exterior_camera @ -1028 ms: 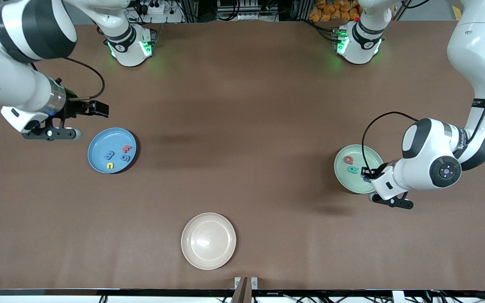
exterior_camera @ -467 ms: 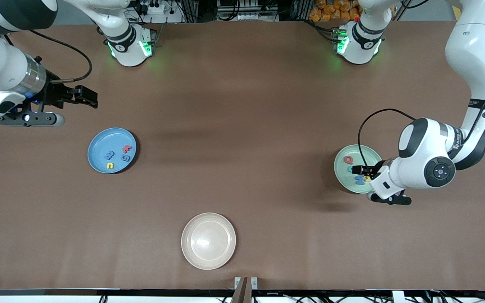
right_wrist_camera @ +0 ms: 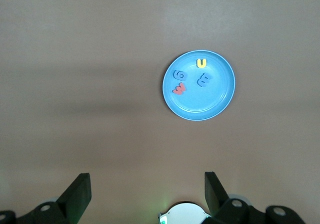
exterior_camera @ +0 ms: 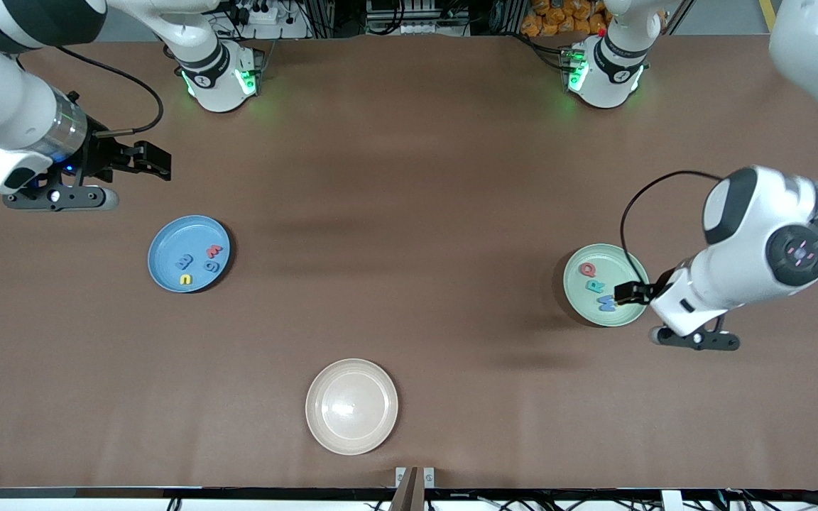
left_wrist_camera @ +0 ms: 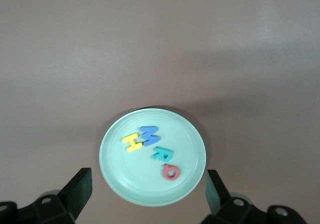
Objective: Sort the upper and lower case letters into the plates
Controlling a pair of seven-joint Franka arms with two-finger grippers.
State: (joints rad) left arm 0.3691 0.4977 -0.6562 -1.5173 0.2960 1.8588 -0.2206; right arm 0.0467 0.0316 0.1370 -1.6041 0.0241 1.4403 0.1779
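Left gripper [exterior_camera: 629, 292] now open, lifted off pale mint green plate [exterior_camera: 615, 316]; blue letter [exterior_camera: 605, 304] released there. Right gripper [exterior_camera: 140, 159] open, idle upper left. Sorting looks complete.

We see a mid-blue plate [exterior_camera: 189, 254] toward the right arm's end of the table, holding four small letters [exterior_camera: 199, 262]: red, two blue, one yellow. A mint green plate [exterior_camera: 604, 284] toward the left arm's end holds four more [left_wrist_camera: 152, 149]: yellow, blue, teal, red.
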